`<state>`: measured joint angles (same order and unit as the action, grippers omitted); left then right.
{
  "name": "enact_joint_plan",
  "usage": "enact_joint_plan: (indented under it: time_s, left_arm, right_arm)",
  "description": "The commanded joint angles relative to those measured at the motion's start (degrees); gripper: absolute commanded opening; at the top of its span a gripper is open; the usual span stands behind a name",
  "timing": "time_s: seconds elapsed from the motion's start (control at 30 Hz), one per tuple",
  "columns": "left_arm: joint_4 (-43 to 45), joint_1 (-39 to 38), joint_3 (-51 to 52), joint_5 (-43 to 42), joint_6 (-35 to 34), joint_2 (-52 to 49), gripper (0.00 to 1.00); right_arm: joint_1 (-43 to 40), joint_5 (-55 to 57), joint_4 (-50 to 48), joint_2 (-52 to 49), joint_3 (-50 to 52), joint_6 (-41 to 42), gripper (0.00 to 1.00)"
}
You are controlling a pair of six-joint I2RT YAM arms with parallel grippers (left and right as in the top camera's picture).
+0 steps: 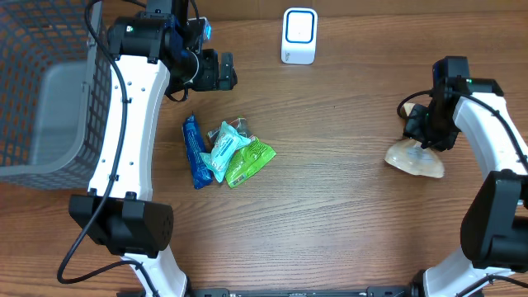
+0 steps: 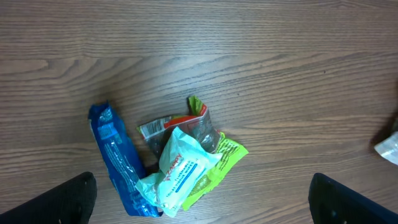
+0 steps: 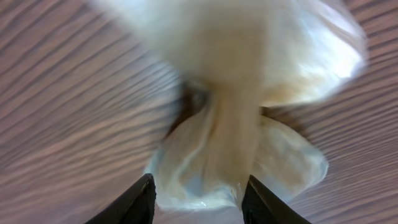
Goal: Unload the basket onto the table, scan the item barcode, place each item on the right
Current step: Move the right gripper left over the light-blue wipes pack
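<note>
The pale, translucent bag [image 1: 415, 157] lies on the wood at the right side of the overhead frame, well apart from the white scanner [image 1: 299, 35] at top centre. The right gripper [image 3: 199, 182] is directly above it, jaws part-way apart with the bag's gathered neck between them. The wrist view is blurred, so I cannot tell whether the pads press the film or merely flank it. The likely trouble is the bag itself: it looks soft and slack, so a pinch on loose film could slip. It could also slump so that any barcode, which I cannot find in these views, creases or turns away from the scanner. What the bag holds is too cloudy to name. Left of centre sits a heap of packets: a blue one [image 2: 115, 157], a white-and-teal one [image 2: 179, 169] on top, a green one [image 2: 225, 155] and a clear one with red print [image 2: 186, 127], all touching. The left gripper [image 1: 218, 73] hangs above them, spread wide and empty. The wire basket [image 1: 33, 49] at upper left holds a grey liner; no packet shows inside.
</note>
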<state>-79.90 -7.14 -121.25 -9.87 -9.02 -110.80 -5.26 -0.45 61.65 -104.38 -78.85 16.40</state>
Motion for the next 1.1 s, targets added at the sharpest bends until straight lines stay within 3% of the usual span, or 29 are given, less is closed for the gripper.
enact_joint_plan:
  time_s: [0.0, 0.17, 0.53, 0.83, 0.87, 0.93, 1.07]
  left_arm:
    - [0.0, -0.1, 0.2, -0.2, 0.0, -0.6, 1.00]
    - [0.0, -0.1, 0.2, -0.2, 0.0, -0.6, 1.00]
    - [0.0, -0.1, 0.2, -0.2, 0.0, -0.6, 1.00]
    - [-0.3, -0.1, 0.1, -0.5, 0.6, -0.6, 1.00]
    - [-0.5, -0.1, 0.0, -0.5, 1.6, -0.5, 0.98]
    - [-2.3, 0.2, -1.4, -0.5, 1.9, -0.5, 0.84]
    - [-8.0, 1.5, -8.8, 0.6, 1.0, -0.3, 0.76]
  right_arm:
    - [-0.1, -10.2, 1.2, 0.4, -5.3, -2.3, 0.47]
    - [2.1, -26.1, 2.8, 0.4, -9.8, -6.4, 0.47]
    - [4.2, -30.1, 2.4, 0.4, -10.6, -1.4, 0.49]
    - [12.7, -30.8, 2.8, 0.4, -10.6, 0.7, 0.49]
    - [13.7, -30.7, 2.5, 0.4, -10.6, 1.5, 0.49]
    - [15.7, -30.7, 1.8, 0.4, -10.6, 2.5, 0.49]
    - [19.9, -30.6, -0.5, 0.4, -10.6, 5.2, 0.49]
